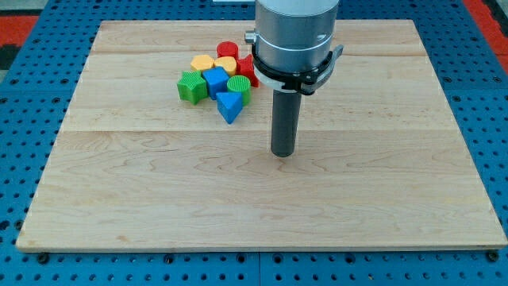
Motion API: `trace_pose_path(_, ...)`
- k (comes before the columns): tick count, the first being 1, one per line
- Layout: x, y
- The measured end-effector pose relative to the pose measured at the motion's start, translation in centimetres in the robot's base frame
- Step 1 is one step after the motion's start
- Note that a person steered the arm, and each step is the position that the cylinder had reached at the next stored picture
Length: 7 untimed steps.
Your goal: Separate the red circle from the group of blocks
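Observation:
The red circle [228, 50] sits at the top of a tight group of blocks in the upper left-middle of the wooden board [159, 191]. Touching it below are a yellow block [202, 62] and another yellow block [226, 64]. A second red block [246, 70] lies at the group's right, partly hidden by the arm. A blue cube [215, 81], a green star-like block [190, 86], a green round block [239, 87] and a blue triangle [229, 106] make up the lower part. My tip [283, 153] rests on the board, below and to the right of the group, apart from every block.
The arm's grey cylinder and black collar [294, 48] hang over the upper middle of the board and hide part of the group's right side. A blue perforated table [24, 119] surrounds the board on all sides.

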<state>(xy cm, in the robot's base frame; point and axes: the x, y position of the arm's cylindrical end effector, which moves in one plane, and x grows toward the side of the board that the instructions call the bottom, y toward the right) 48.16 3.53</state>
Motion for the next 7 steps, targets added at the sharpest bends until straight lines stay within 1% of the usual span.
trace_pose_path(3, 0.4, 0.0)
trace_pose_path(4, -5.5, 6.5)
trace_pose_path(5, -13.5, 15.1)
trace_pose_path(6, -18.4, 10.5)
trace_pose_path(7, -17.2, 3.7)
